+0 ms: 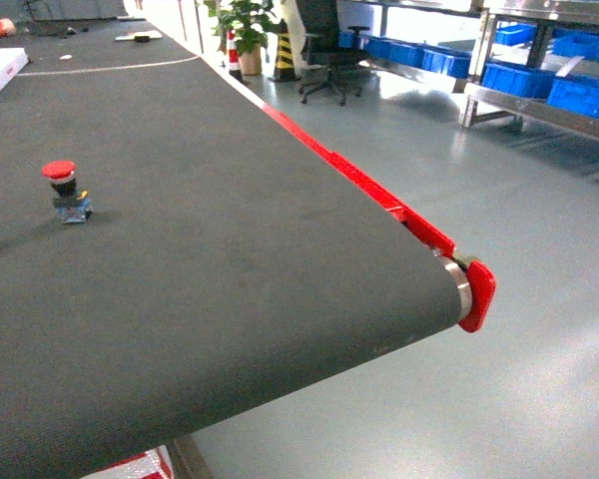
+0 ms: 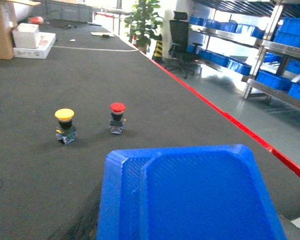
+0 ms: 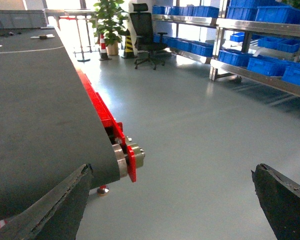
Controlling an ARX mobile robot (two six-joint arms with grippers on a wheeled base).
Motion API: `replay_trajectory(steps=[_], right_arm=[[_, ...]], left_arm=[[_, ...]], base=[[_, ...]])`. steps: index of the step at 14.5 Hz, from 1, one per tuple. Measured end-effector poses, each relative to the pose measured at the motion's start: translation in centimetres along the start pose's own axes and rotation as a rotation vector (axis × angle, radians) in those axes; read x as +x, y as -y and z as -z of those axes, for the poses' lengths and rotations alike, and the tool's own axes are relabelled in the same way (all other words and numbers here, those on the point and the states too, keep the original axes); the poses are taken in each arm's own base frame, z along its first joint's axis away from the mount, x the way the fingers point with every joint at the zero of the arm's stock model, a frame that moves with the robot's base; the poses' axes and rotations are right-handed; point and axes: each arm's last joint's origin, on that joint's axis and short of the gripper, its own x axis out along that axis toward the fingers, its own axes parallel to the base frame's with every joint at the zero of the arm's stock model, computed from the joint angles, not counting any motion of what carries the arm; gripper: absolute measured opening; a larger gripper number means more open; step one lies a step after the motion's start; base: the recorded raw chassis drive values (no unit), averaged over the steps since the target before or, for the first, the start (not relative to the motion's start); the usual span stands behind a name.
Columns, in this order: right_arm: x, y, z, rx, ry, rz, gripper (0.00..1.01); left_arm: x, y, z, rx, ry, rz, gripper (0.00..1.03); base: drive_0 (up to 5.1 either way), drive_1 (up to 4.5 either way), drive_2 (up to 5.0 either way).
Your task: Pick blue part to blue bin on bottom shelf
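A big blue plastic part (image 2: pixel 190 195) with chamfered corners fills the bottom of the left wrist view, right where my left gripper's jaws sit. It hides the fingers, and I take it as held just above the black belt (image 2: pixel 50 170). Neither the part nor the left gripper shows in the head view. My right gripper (image 3: pixel 172 170) hangs open past the belt's end over the grey floor, its dark fingers (image 3: pixel 65 200) wide apart and empty. Blue bins (image 1: pixel 519 78) stand on the bottom shelf (image 1: pixel 524 108) of a steel rack at the far right.
On the belt stand a red push-button (image 1: pixel 60 185) and a yellow push-button (image 2: pixel 65 125). A red guard (image 1: pixel 359 180) lines the belt's right edge down to the end roller (image 1: pixel 461 284). Beyond are an office chair (image 1: pixel 324 50), a plant (image 1: pixel 245 25) and white boxes (image 2: pixel 32 40).
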Motion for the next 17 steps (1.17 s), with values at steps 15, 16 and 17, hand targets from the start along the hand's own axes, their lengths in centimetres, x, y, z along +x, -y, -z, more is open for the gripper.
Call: replay_trajectory(steps=[15,16,17], right_arm=[[0.00,0.00,0.00,0.000,0.000,0.000,0.98],[0.00,0.00,0.00,0.000,0.000,0.000,0.98],[0.00,0.00,0.00,0.000,0.000,0.000,0.98]], left_arm=[[0.00,0.00,0.00,0.000,0.000,0.000,0.44],[0.00,0.00,0.00,0.000,0.000,0.000,0.44],[0.00,0.00,0.00,0.000,0.000,0.000,0.44]], base=[[-1.6,-1.61,-1.6],[-1.5,-1.51,-1.5],[-1.5,-1.51,-1.5]])
